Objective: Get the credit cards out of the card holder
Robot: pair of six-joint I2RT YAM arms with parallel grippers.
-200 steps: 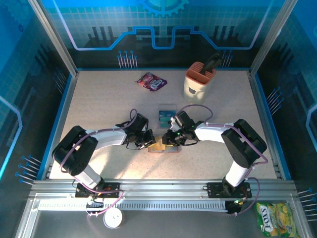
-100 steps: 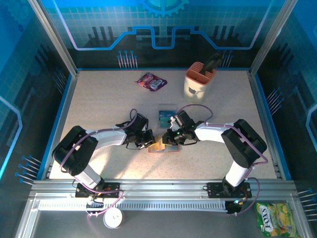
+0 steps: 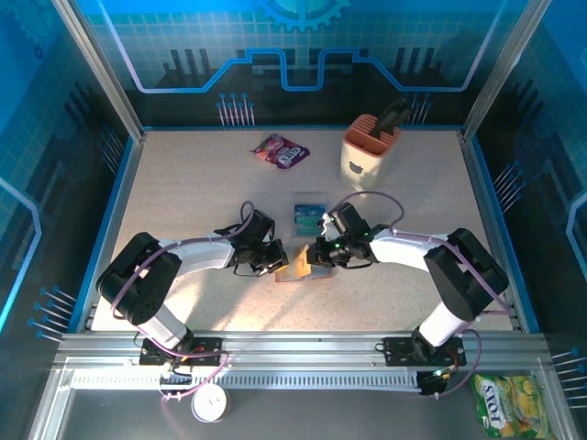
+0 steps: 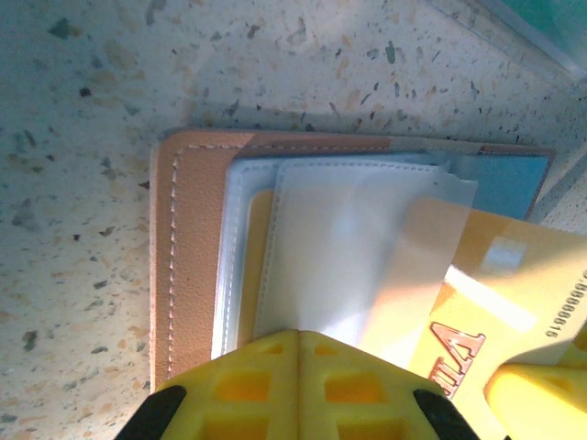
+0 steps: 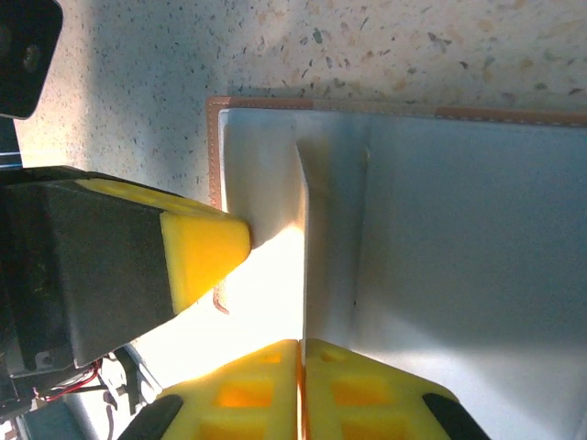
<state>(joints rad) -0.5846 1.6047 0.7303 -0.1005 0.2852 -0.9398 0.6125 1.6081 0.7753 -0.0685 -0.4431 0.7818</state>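
Left wrist view: left gripper point(image 4: 298, 380), clenched at bottom centre, presses the tan card holder point(image 4: 188, 275); right gripper point(image 4: 539, 396), lower right, grasps the yellow credit card point(image 4: 514, 293)

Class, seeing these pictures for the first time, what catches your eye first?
Two grippers meet mid-table over the open tan card holder: the shut left gripper sits on it, the right gripper pinches a yellow card partly out of its pocket. Behind lie teal cards; farther back, a peach caddy.
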